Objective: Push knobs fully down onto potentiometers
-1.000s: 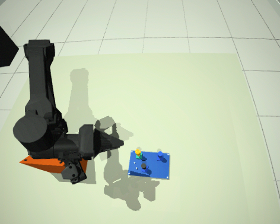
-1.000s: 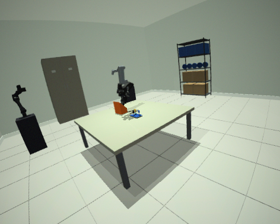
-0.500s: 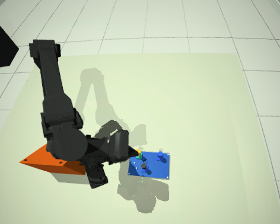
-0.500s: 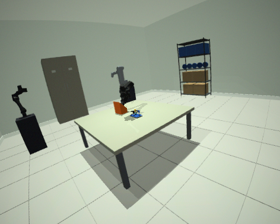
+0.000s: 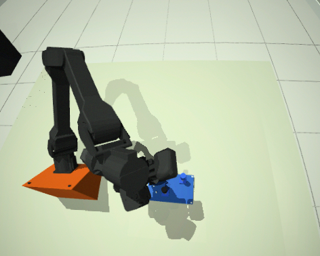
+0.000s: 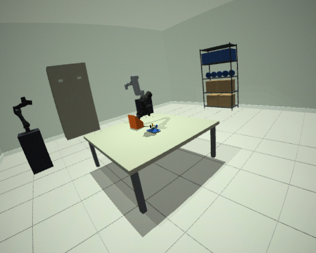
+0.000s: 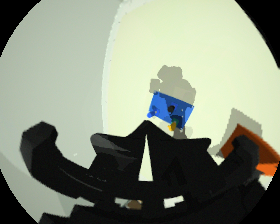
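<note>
The blue circuit board [image 5: 186, 196] [image 6: 153, 131] [image 7: 161, 101] stands on the table. A blue knob [image 5: 183, 176] [image 7: 151, 114] rises above the board near one corner. A black knob [image 5: 165, 189] [image 7: 171, 108] is near the board's middle. A yellow knob [image 7: 172, 127] is near another corner in the wrist view; the arm hides it in the top view. How far each knob sits down its shaft is too small to tell. My gripper [image 7: 145, 123] is shut and empty, with its fingertips together. It is above and beside the board, near the yellow knob's side. The top view does not show the fingertips clearly.
The orange wedge-shaped base [image 5: 60, 179] [image 6: 135, 122] [image 7: 251, 145] of the arm stands left of the board in the top view. The arm's shadow falls over part of the board and the table [image 5: 233, 135] [image 6: 123, 144].
</note>
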Available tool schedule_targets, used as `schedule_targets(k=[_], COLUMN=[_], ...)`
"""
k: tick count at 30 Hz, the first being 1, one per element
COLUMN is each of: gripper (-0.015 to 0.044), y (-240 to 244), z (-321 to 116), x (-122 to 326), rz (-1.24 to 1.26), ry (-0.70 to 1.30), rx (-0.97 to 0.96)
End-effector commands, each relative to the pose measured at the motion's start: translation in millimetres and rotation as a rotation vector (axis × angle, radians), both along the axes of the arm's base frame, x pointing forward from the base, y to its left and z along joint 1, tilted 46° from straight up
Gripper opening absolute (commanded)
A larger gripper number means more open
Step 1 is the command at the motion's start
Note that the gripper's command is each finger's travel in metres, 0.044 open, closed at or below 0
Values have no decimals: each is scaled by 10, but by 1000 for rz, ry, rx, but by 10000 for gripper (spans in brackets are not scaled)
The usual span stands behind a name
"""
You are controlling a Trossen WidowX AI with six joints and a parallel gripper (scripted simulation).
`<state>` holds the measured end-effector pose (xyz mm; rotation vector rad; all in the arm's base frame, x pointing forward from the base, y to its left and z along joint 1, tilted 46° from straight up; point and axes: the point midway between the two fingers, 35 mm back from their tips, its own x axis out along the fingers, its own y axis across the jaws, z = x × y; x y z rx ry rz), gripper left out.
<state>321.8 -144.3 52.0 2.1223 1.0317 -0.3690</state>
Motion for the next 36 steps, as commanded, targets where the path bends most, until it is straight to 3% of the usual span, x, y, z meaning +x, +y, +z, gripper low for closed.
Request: schedule_targets(k=[1,20,36], gripper=[0,0,0], y=[116,751,927], z=[-41,-51,-214], x=[26,-82,-67], rz=[92,647,652], ry=[41,211,212], rx=[-35,-128,-128])
